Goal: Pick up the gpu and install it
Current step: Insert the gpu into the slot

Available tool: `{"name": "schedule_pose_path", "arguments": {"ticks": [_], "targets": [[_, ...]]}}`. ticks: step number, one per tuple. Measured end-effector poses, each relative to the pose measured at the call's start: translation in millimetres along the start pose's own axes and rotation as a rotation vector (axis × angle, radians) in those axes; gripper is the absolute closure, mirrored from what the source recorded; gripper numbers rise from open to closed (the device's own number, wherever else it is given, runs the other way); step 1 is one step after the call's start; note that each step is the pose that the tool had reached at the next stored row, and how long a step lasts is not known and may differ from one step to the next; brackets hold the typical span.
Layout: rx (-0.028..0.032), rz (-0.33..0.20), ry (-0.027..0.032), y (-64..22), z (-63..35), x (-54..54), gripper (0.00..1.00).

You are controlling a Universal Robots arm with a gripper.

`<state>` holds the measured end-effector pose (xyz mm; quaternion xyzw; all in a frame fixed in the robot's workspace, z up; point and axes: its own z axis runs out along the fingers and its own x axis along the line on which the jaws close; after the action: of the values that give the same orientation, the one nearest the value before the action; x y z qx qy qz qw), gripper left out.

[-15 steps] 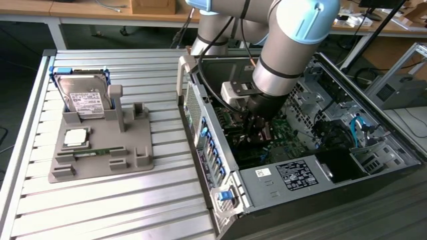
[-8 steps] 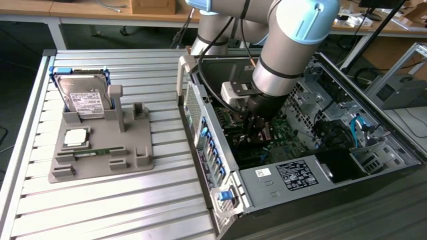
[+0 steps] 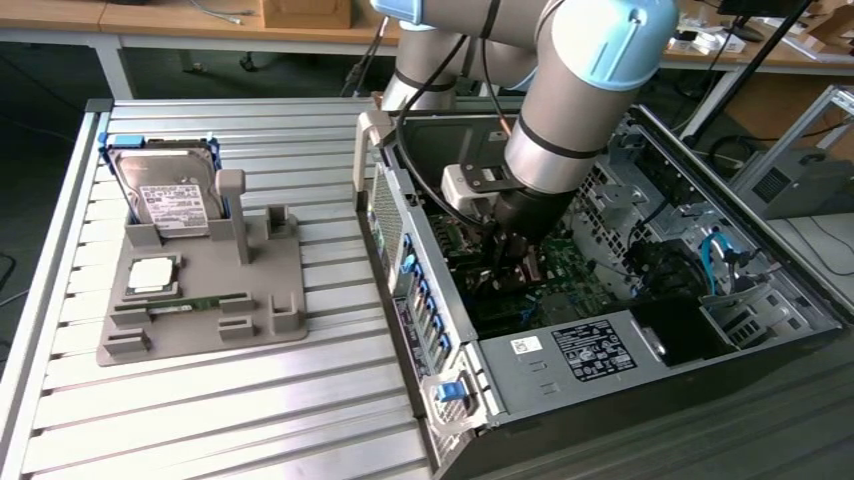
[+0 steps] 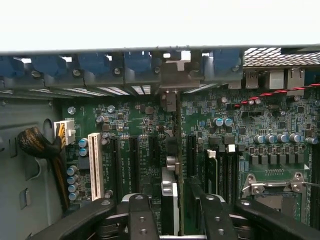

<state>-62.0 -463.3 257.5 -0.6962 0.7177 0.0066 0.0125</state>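
In the wrist view the gpu (image 4: 171, 165) stands edge-on in a motherboard slot. Its metal bracket end (image 4: 172, 80) reaches the row of blue retainers at the case's rear wall. My gripper (image 4: 175, 200) straddles the card. Its black fingers (image 4: 141, 215) sit on either side of the card, with a narrow gap showing on at least one side, so it is open. In the exterior view my gripper (image 3: 514, 255) reaches down into the open computer case (image 3: 587, 350), over the green motherboard (image 3: 574, 265).
A grey fixture (image 3: 200, 325) on the slatted table at the exterior view's left holds a hard drive (image 3: 171, 195), a processor (image 3: 151, 275) and a green memory stick (image 3: 200, 302). Inside the case are a white slot (image 4: 94, 165), a cable bundle (image 4: 37, 145) and drive cages (image 3: 627, 190).
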Motion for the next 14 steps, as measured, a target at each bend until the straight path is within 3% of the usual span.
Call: {"name": "schedule_pose_path", "arguments": {"ticks": [2,6,10,11,14], "targets": [[0.0001,0.000,0.0001,0.0,-2.9,-0.1,0.60],[0.0016,0.000,0.0001,0.1,-18.4,-1.8,0.60],[0.0020,-0.002,0.0000,0.3,-23.7,-4.8,0.60],[0.0019,-0.003,0.0005,0.3,-24.3,-6.0,0.61],[0.0019,-0.006,0.0018,0.5,-24.8,-9.0,0.80]]}}
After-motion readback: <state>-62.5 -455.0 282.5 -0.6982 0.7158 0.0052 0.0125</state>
